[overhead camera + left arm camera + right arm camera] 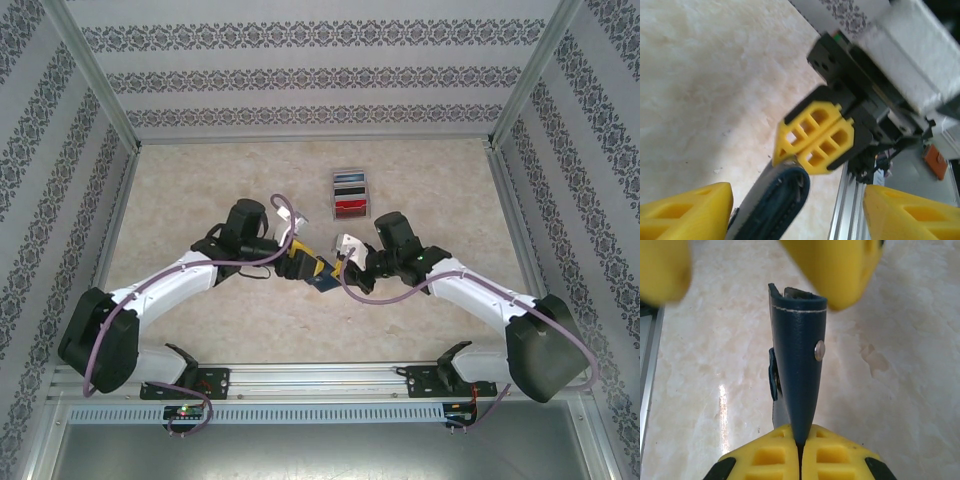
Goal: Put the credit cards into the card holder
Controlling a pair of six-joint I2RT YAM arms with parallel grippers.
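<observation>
Marbled worktop (200, 200) below; right hand (799, 445) clamps the navy-blue folding card holder (797, 355), presenting it to my spread left hand (797, 212).

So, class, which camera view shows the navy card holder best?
The right wrist view: the card holder stands close and sharp, its snap visible, pinched in the right gripper. The left wrist view gives a blurred dark edge; the top view, a small blue patch.
</observation>
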